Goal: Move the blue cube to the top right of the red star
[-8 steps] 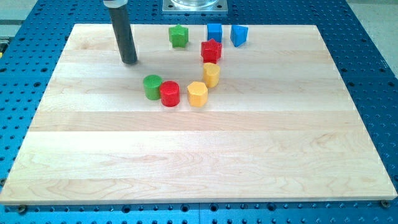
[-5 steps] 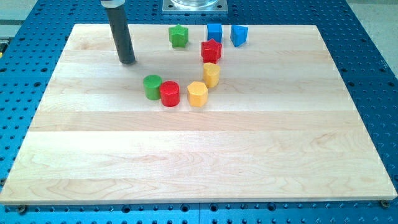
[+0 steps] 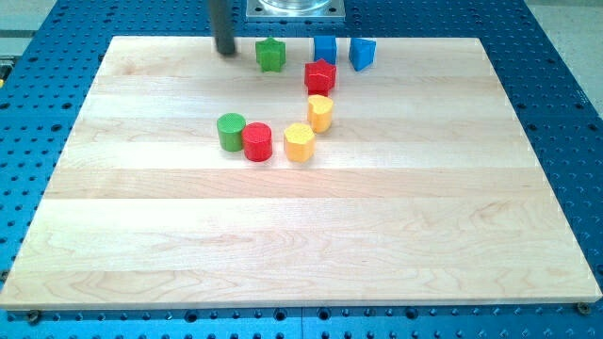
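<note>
The blue cube (image 3: 325, 48) sits near the board's top edge, just above the red star (image 3: 320, 76) and touching or nearly touching it. A second blue block (image 3: 362, 53), angular in shape, lies to the cube's right. My tip (image 3: 226, 53) is at the top edge of the board, left of the green star (image 3: 270, 55) and well left of the blue cube.
A yellow block (image 3: 320, 112) sits just below the red star. A yellow hexagon (image 3: 299, 142), a red cylinder (image 3: 256, 141) and a green cylinder (image 3: 231, 131) form a row lower left. The robot base plate (image 3: 295, 8) is above the board's top edge.
My tip has moved up and to the right, from the upper left of the board to its top edge beside the green star. No block has moved.
</note>
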Motion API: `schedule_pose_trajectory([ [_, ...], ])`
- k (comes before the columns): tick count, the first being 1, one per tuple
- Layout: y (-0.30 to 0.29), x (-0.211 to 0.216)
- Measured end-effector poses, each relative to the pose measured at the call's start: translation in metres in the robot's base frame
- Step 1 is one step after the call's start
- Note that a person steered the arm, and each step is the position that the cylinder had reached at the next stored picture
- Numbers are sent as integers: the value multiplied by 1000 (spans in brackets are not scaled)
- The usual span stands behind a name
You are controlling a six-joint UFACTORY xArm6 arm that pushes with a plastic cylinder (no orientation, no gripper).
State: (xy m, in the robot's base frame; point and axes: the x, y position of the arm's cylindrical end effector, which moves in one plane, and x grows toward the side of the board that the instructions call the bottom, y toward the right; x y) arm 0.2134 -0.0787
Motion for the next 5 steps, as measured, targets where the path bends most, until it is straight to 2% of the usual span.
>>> schedule_pose_trajectory([
  [1,51,-1],
  [3,111,-6],
  [4,113,66],
  [5,148,95],
])
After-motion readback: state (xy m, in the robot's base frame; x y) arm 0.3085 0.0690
